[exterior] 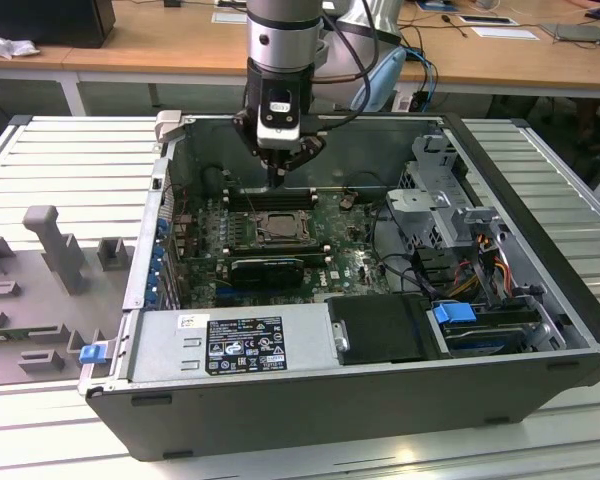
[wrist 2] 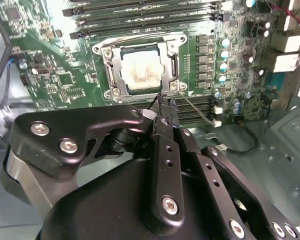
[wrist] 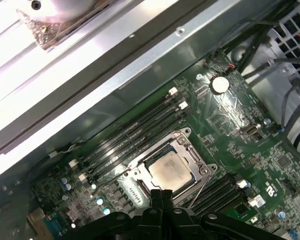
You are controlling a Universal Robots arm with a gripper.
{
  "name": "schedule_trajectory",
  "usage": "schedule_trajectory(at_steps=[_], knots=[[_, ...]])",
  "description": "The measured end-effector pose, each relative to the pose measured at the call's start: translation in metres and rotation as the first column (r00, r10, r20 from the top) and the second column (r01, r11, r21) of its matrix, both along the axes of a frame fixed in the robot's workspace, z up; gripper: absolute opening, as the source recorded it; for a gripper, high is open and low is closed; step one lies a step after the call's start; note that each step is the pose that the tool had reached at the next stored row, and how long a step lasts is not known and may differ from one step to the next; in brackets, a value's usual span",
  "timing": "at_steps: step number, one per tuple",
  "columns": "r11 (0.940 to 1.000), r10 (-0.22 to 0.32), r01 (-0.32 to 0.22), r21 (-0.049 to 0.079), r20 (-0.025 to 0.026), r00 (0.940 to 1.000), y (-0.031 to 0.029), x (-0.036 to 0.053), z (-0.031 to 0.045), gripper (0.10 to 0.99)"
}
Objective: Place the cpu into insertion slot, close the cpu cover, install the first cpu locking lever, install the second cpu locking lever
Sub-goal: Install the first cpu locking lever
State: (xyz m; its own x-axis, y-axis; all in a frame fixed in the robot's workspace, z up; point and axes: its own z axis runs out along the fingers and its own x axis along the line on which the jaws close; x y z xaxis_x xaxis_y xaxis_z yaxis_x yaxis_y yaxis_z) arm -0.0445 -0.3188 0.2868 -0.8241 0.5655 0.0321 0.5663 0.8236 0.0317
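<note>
One lever [wrist 2: 197, 109] looks unlatched beside our tool [wrist 2: 161, 103], fingers [wrist 2: 165, 132] together; slipping off that thin wire, we could gouge the board [wrist 2: 55, 75].

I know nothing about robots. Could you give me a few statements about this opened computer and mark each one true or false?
1. The cpu lies in the insertion slot. True.
2. The cpu cover stands upright, open. False: it lies flat, framing the cpu.
3. The gripper has its jaws spread wide. False: the jaws are shut together, with their tips by the edge of the insertion slot.
4. The computer case lies on its side, open on top. True.
</note>
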Motion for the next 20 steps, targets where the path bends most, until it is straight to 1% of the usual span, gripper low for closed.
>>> schedule_trajectory(at_steps=[2,4,6,8,9,10,11,12,13,14,16,18,19,20], knots=[[0.9992,0.041,-0.041,0.000,0.0001,0.9992,0.0000,0.0000,0.0000,0.106],[0.9967,0.081,-0.081,0.000,0.0000,0.9967,0.0000,0.0000,0.0000,0.106],[0.9887,0.150,-0.150,0.000,0.0002,0.9887,0.0000,0.0000,-0.0002,0.106],[0.9823,0.188,-0.188,0.000,0.0013,0.9823,0.0000,0.0000,-0.0006,0.106],[0.9790,0.204,-0.204,-0.001,0.0052,0.9790,0.0000,0.0000,-0.0009,0.106],[0.9777,0.210,-0.210,-0.003,0.0097,0.9776,0.0000,0.0000,-0.0012,0.106],[0.9764,0.216,-0.216,-0.005,0.0210,0.9762,0.0000,-0.0002,-0.0014,0.106],[0.9760,0.218,-0.218,-0.007,0.0270,0.9756,0.0000,-0.0003,-0.0015,0.106],[0.9754,0.221,-0.220,-0.007,0.0292,0.9749,0.0000,-0.0003,-0.0016,0.106],[0.9700,0.243,-0.243,-0.008,0.0292,0.9696,0.0000,-0.0003,-0.0015,0.106],[0.9530,0.303,-0.303,-0.008,0.0291,0.9526,0.0000,-0.0004,-0.0014,0.106],[0.9427,0.334,-0.334,-0.008,0.0291,0.9422,0.0000,-0.0004,-0.0014,0.106],[0.9318,0.363,-0.363,-0.008,0.0291,0.9313,0.0000,-0.0004,-0.0015,0.106],[0.9240,0.382,-0.382,-0.008,0.0291,0.9235,0.0000,-0.0004,-0.0015,0.106]])
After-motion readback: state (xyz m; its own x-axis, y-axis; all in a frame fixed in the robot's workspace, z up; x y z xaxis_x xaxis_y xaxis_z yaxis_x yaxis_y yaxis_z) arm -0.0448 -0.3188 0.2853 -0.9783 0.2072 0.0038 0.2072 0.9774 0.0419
